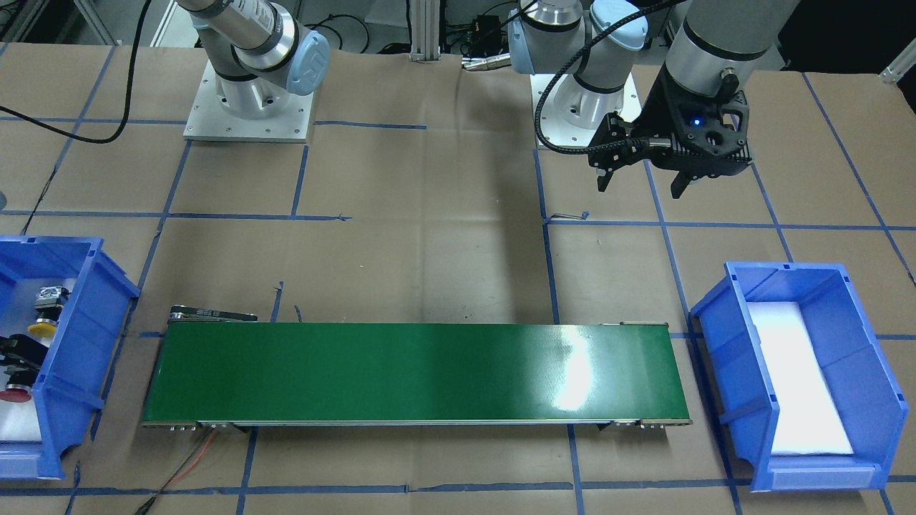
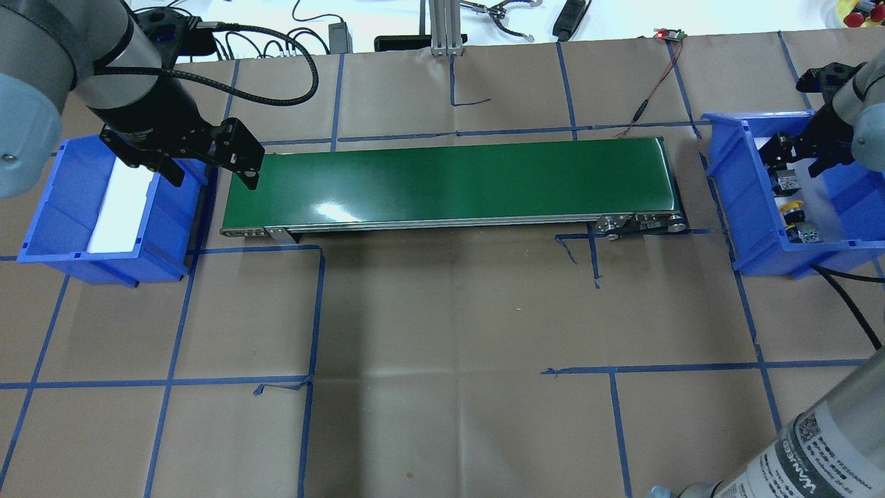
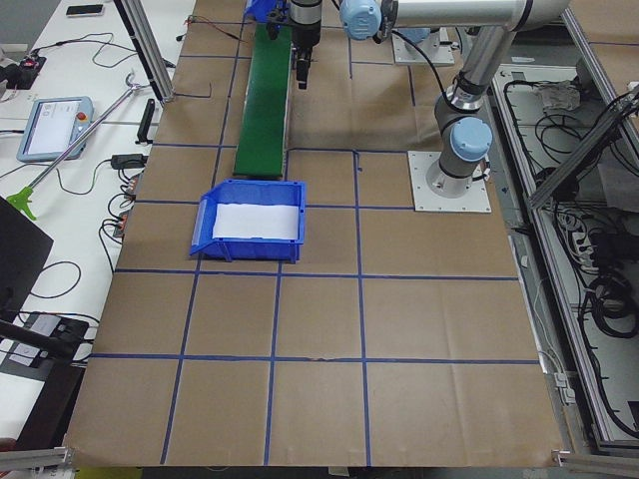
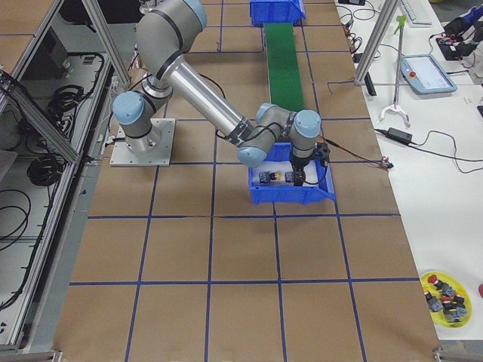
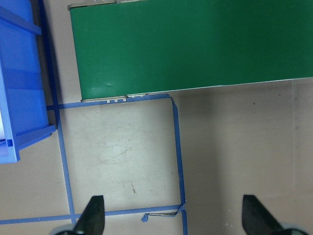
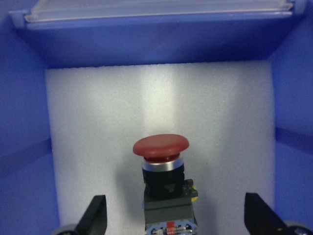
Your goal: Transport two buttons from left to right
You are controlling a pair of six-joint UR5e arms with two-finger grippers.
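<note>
Tabletop (image 2: 449, 311): brown paper, gridded with blue tape (image 2: 311, 311); bare on the robot's side.

Item 1, left gripper (image 1: 640, 187): hangs above bare paper on the robot's side of the belt's left end. Jaws spread wide, nothing between them.

Item 2, left bin (image 2: 41, 228): blue, open-topped, just beside the belt's left end. Holds only a white foam liner (image 2: 121, 207).

Item 3, conveyor belt (image 2: 449, 176): green, long, lying crosswise between the two bins. Nothing rests on it.

Item 4, right bin (image 2: 719, 187): blue, just beside the belt's right end, lined with white foam. Both buttons lie in it.

Item 4a, yellow button (image 2: 792, 207): at the bin's end nearer the robot, on the foam, cap turned away from the robot, untouched.

Item 4b, red button (image 6: 161, 147): farther along the same bin, on the foam, black body and grey block behind the cap.

Item 5, right gripper (image 6: 173, 215): lowered into the right bin, fingers (image 6: 95, 215) parted and standing clear on either side of the red button, not touching it.

Item 6, cables (image 2: 304, 28): loose along the table's far edge.
</note>
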